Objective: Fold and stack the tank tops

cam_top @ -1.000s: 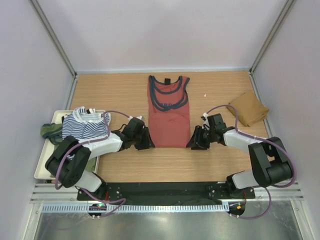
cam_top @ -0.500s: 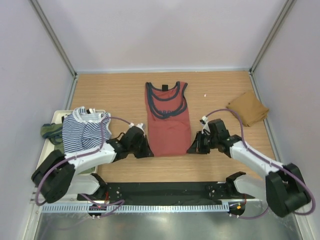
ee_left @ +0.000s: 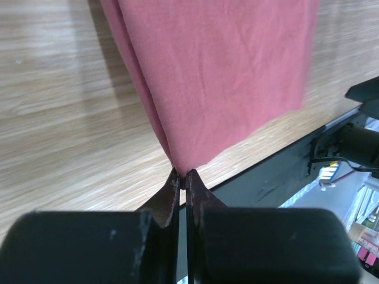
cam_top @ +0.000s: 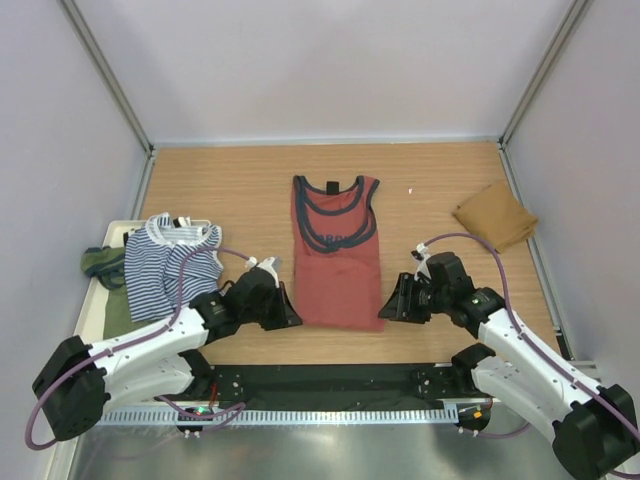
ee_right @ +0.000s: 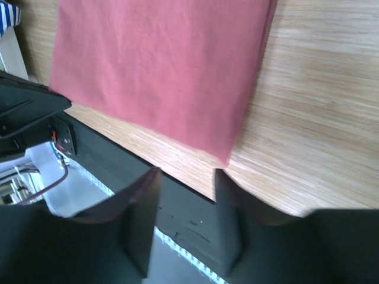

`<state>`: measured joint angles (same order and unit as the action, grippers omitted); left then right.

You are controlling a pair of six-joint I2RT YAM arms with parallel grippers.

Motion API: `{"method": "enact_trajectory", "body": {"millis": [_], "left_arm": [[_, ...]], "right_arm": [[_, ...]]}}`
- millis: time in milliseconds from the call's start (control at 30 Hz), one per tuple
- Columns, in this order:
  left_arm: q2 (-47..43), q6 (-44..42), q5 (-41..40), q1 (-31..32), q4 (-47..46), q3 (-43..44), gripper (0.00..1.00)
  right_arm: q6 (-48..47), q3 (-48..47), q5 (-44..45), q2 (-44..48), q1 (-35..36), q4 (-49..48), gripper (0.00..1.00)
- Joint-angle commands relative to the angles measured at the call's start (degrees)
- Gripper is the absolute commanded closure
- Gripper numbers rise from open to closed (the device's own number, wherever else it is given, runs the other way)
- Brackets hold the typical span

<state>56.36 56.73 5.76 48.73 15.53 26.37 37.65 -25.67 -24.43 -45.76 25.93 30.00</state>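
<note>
Pinching the near-left corner of the rust-red tank top (cam_top: 337,270), mid-desk (cam_top: 230,190), in the clamped left hand (ee_left: 182,177); right hand (ee_right: 185,177) parted, empty, beside the other corner. Only the tan top (cam_top: 495,215) folded; striped top (cam_top: 170,260) and olive top (cam_top: 100,262) waiting left.

The top camera sits high above and behind the arm bases. It looks down on the whole table (cam_top: 230,190), with the near edge at the bottom and the back wall at the top.

The left wrist camera rides just behind the left gripper (ee_left: 182,173), low over the wood, and looks very closely along it at a near corner of the red tank top (cam_top: 338,260).

The right wrist camera looks past the right gripper (ee_right: 186,171), down at the other near corner.

All three views share that hem, the surrounding wood and the black base rail (cam_top: 330,380).
</note>
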Motion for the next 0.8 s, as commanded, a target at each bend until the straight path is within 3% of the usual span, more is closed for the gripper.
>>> {"method": "enact_trajectory", "body": {"millis": [0,67,233,400,533,633,767], "left_arm": [[-0.9,0.9,-0.1,0.1,0.6,-1.4,1.00],[-1.2,1.1,-0.1,0.2,0.2,-2.0,1.00],[-0.3,1.1,-0.6,0.0,-1.0,-2.9,1.00],[0.9,0.5,2.4,-2.2,-3.3,-4.1,1.00],[0.3,0.1,3.6,-4.2,-2.9,-4.1,1.00],[0.1,0.2,4.3,-4.3,-2.8,-4.0,1.00],[-0.1,0.3,4.6,-4.3,-2.7,-4.4,1.00]], "right_arm": [[-0.9,-0.3,-0.4,1.4,0.3,0.2,0.49],[-1.2,-0.4,0.6,2.5,0.4,-0.5,0.44],[-3.5,-1.7,-1.9,-0.4,2.0,-6.3,0.43],[-7.4,-5.3,6.6,-5.5,8.4,-10.2,0.41],[-8.2,-8.1,11.7,-9.2,9.4,-9.0,0.44],[-6.5,-9.4,11.0,-14.8,9.4,-4.7,0.46],[0.2,-1.9,9.8,-10.9,10.5,-7.3,0.43]]}}
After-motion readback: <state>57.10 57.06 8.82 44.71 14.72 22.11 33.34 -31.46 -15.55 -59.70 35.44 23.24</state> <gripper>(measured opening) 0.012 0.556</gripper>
